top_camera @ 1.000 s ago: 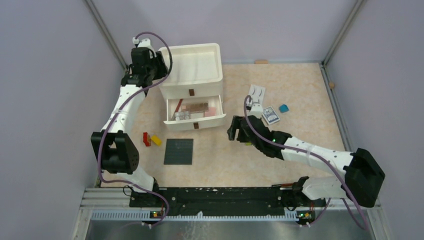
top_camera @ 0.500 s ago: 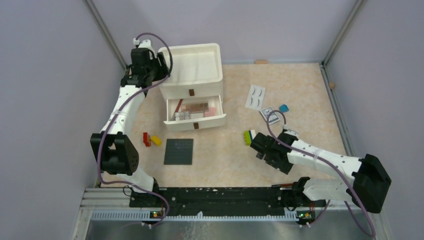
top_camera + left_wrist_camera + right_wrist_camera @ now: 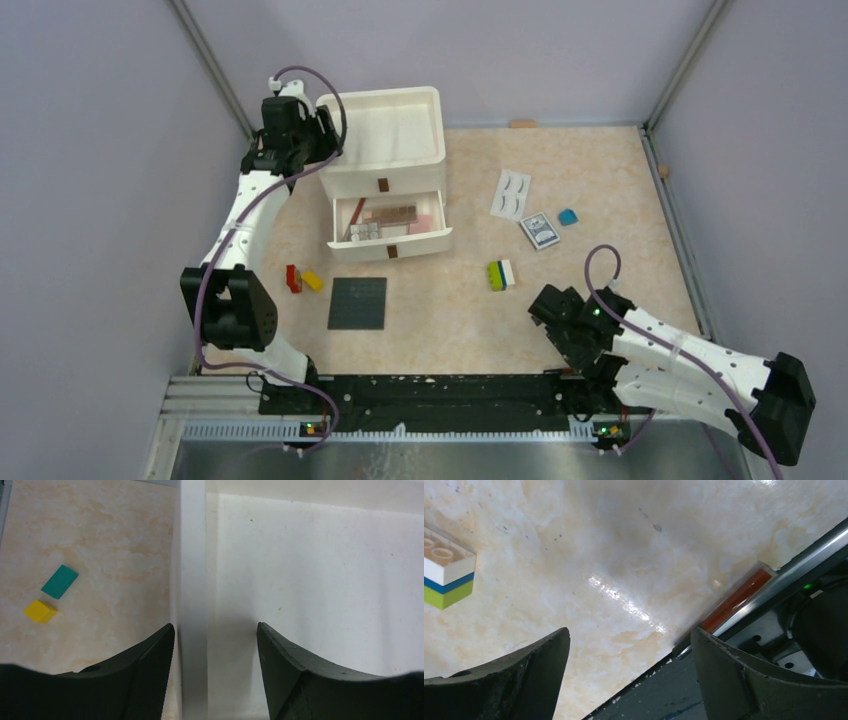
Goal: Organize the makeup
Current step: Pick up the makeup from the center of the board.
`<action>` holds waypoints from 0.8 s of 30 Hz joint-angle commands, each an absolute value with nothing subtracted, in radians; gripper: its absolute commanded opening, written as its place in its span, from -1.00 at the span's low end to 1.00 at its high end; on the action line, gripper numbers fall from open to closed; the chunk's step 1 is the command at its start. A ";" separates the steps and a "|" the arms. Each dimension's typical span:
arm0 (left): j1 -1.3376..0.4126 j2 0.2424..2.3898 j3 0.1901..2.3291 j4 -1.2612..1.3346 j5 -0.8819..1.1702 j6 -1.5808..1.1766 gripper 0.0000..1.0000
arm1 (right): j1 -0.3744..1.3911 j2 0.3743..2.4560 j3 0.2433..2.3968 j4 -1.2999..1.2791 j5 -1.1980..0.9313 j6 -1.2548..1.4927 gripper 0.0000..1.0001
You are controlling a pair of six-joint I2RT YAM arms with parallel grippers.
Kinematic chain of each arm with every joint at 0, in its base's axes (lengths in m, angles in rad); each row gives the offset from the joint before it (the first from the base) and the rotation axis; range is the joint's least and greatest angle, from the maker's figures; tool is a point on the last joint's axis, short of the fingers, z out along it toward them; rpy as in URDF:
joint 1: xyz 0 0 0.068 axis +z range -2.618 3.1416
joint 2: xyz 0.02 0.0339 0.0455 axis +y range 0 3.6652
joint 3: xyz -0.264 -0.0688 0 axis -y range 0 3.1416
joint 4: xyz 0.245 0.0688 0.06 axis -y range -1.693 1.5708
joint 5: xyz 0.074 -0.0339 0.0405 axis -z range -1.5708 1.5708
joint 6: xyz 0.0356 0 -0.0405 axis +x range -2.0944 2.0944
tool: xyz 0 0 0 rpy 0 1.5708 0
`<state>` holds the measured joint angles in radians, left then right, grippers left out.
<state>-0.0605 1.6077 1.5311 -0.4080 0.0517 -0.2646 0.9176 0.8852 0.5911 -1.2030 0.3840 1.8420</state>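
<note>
The right gripper has backed off from the drawer toward its own base, jaws wide and empty, so the false-eyelash card lies well ahead of it, unsorted, while the left gripper stands part-open astride the organizer's rim.

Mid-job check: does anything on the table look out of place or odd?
The eyelash card lies loose on the table, right of the open drawer that holds the other makeup. A stacked toy brick and a dark studded plate sit near the drawer; neither is makeup. Nothing looks spilled or broken.
</note>
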 commanded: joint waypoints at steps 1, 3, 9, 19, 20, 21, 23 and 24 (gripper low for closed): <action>-0.063 1.582 1.520 -0.419 0.074 -0.273 0.34 | 0.912 0.830 0.512 -1.298 0.303 1.952 0.76; -0.063 1.584 1.519 -0.418 0.078 -0.275 0.33 | 0.912 0.823 0.506 -1.296 0.304 1.958 0.74; -0.061 1.587 1.519 -0.417 0.084 -0.276 0.33 | 0.910 0.912 0.580 -1.313 0.303 1.897 0.74; -0.051 1.586 1.518 -0.416 0.099 -0.281 0.33 | 0.899 1.091 0.662 -1.321 0.232 1.731 0.74; -0.051 1.586 1.518 -0.416 0.101 -0.282 0.32 | 0.898 1.090 0.648 -1.304 0.217 1.730 0.74; -0.049 1.586 1.517 -0.416 0.102 -0.282 0.32 | 0.897 1.087 0.632 -1.281 0.203 1.730 0.73; -0.048 1.588 1.517 -0.416 0.105 -0.284 0.32 | 0.894 1.086 0.598 -1.236 0.177 1.733 0.71; -0.046 1.589 1.518 -0.415 0.108 -0.285 0.32 | 0.893 1.087 0.578 -1.215 0.164 1.735 0.70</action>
